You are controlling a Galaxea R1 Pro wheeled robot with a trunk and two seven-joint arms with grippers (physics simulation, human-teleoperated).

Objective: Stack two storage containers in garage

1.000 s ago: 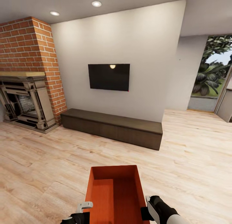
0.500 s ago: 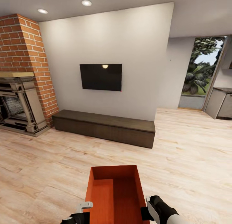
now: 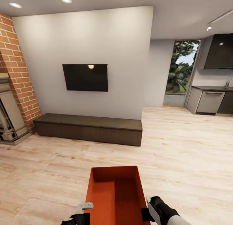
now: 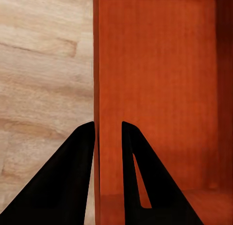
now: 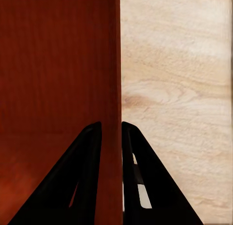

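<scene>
each claw pinches a side wall of the bin [image 3: 115, 194]: left claw [image 4: 108, 133], right claw [image 5: 111, 133]. while driving, the robot should hold it level and steer smoothly.

Head camera high, facing the TV wall [image 3: 97, 57] — wrist cameras close on shared bin [image 3: 115, 192] walls.

Orange-red container [image 3: 115, 192], light wood-plank floor [image 3: 181, 154], red brick fireplace [image 3: 16, 66]
</scene>
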